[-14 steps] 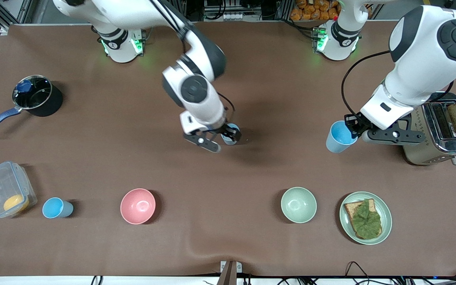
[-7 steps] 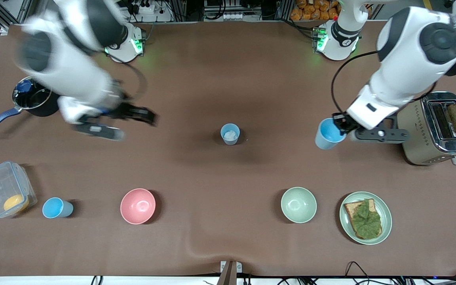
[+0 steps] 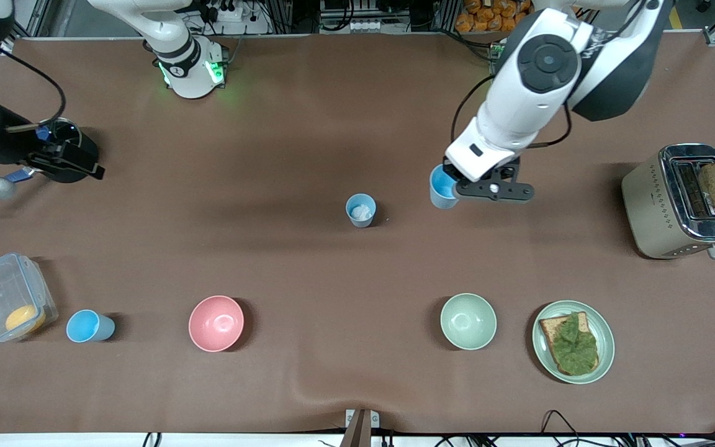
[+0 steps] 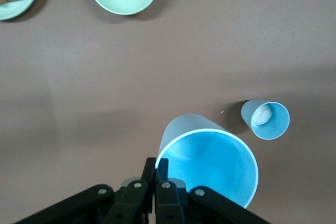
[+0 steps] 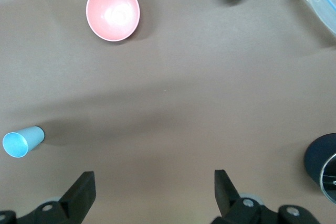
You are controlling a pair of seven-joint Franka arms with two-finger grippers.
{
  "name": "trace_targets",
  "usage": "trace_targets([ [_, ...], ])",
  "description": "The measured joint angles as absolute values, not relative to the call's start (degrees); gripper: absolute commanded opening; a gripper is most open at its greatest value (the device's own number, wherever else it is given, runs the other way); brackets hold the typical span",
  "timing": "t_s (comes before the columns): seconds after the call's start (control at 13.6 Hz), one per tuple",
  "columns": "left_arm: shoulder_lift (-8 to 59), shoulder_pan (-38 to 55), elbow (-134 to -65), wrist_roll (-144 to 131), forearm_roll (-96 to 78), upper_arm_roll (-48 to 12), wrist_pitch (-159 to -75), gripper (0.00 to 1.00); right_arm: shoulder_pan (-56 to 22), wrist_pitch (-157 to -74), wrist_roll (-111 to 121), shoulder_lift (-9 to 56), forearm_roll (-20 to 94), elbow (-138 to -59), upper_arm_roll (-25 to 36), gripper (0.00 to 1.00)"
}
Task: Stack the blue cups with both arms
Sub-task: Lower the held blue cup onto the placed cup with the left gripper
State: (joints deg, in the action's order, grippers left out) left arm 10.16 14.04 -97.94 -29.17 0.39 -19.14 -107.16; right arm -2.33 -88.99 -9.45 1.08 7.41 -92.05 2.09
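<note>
My left gripper (image 3: 458, 187) is shut on the rim of a light-blue cup (image 3: 440, 185) and holds it tilted above the table, beside the middle cup on the left arm's side. In the left wrist view the fingers (image 4: 159, 169) pinch the held cup's wall (image 4: 210, 163). A second blue cup (image 3: 360, 210), whitish inside, stands upright at the table's middle and shows in the left wrist view (image 4: 265, 119). A third blue cup (image 3: 89, 326) stands near the front camera at the right arm's end. My right gripper (image 3: 47, 171) is open and empty over the saucepan; it also shows in its wrist view (image 5: 154, 192).
A black saucepan (image 3: 69, 155) sits at the right arm's end. A clear container (image 3: 7, 297) stands beside the third cup. A pink bowl (image 3: 216, 323), a pale green bowl (image 3: 468, 321) and a plate with toast (image 3: 573, 341) line the near side. A toaster (image 3: 683, 202) stands at the left arm's end.
My right gripper let go of the middle cup and swung away to the saucepan at its end. My left gripper carried its cup from by the toaster toward the middle cup.
</note>
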Motion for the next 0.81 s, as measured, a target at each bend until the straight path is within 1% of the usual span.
trace_targets([
  [0.15,12.2,15.88,-97.99,-32.54,0.27,-19.36,-109.71,0.0,-2.37,-88.92,-8.05,1.08,7.06,-92.06,2.13,1.0],
  [0.59,19.51,25.03,-98.17,-44.66,0.26,-19.58,-117.95,0.0,-2.39,-88.47,-6.49,1.08,0.51,-92.14,2.13,1.0],
  [0.81,21.86,26.86,-98.53,-46.65,0.47,-19.53,-120.36,0.0,-2.67,-88.16,-6.47,1.08,0.16,-92.23,1.65,1.0],
])
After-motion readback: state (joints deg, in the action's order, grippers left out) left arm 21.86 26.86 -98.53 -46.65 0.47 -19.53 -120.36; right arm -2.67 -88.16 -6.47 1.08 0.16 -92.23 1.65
